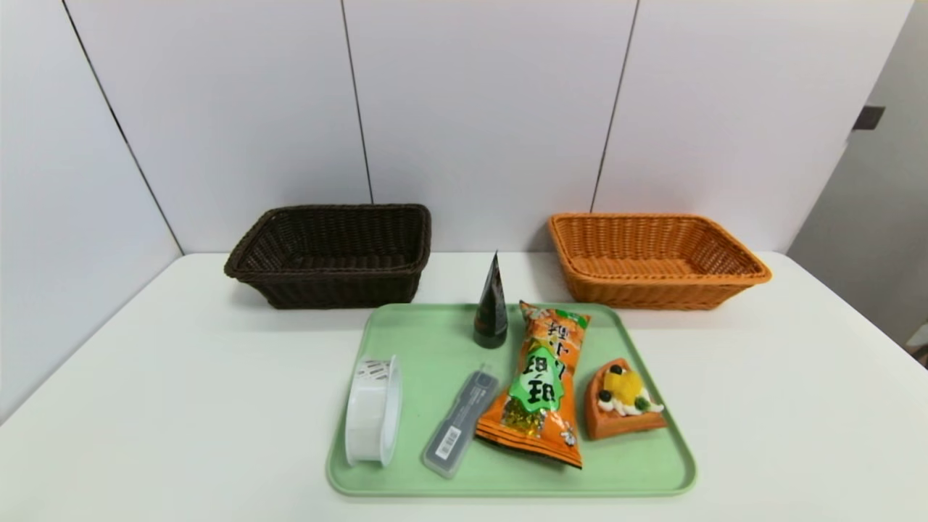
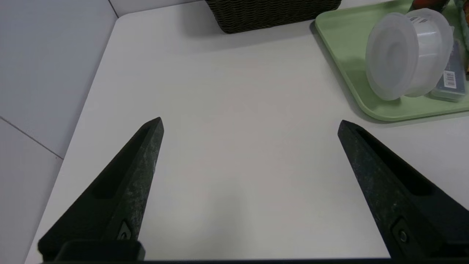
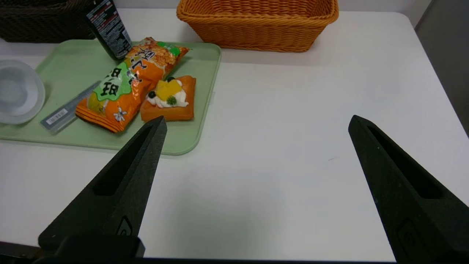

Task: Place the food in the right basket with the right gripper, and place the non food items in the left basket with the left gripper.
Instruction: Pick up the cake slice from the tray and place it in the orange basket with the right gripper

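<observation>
- We judge the sorting to be at its very start: all five items lie on the green tray (image 1: 580, 487), and we see nothing inside either basket.
- Our left gripper (image 2: 250, 119) is over the tabletop (image 2: 234, 176), its jaws wide apart with nothing between them.
- Our right gripper (image 3: 257, 116) is also above the tabletop, to the right of the tray, its jaws wide apart and holding nothing.
- Two foods are left for us: the orange snack bag (image 1: 540, 384), lying along the tray, and the cake wedge (image 1: 623, 402) just beside it, near the tray's right edge.
- Both belong in the orange-tan basket (image 1: 656, 293), which stands behind the tray on the right.
- Three non-food items are left too: the white round tub standing on its side at the tray's left, the grey case (image 1: 461, 422) lying flat, and the dark tube (image 1: 492, 312) upright near the far edge.
- Those go into the dark brown basket (image 1: 337, 290), behind the tray on the left.
- Next, we think, each gripper should reach for its nearest item: the tub for our left, the wedge for our right.
- We should watch that the tub doesn't tip or roll away and that the tube isn't knocked over.
</observation>
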Controlling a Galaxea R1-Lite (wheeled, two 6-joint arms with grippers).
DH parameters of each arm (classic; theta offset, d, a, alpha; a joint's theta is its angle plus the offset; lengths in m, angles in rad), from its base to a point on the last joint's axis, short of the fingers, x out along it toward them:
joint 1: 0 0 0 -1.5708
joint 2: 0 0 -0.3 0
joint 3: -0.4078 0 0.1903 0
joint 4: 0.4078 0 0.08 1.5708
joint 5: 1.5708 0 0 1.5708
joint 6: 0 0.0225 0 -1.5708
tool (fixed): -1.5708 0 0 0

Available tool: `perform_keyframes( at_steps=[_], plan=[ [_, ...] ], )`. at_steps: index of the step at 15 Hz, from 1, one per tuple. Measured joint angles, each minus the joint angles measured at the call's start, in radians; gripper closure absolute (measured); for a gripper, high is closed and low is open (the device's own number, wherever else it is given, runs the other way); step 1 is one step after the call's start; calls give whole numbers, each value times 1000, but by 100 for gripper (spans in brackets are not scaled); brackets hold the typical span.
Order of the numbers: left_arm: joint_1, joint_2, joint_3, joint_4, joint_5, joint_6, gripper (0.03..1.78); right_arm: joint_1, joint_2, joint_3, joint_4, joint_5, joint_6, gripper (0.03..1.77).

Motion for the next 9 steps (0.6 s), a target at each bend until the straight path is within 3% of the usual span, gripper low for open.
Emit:
perform_keyframes(
  at_steps=[4, 7, 9],
  plan=[
    [-6, 254, -136, -77, -49, 72, 12, 26, 386, -432, 173, 25, 73, 9],
    [-12, 437, -237, -74, -57, 39, 12, 113, 663, -766, 371, 24, 251, 9],
    [-32, 547, -353, -10, -57, -66, 12, 199, 835, -964, 527, 23, 404, 9]
  ],
)
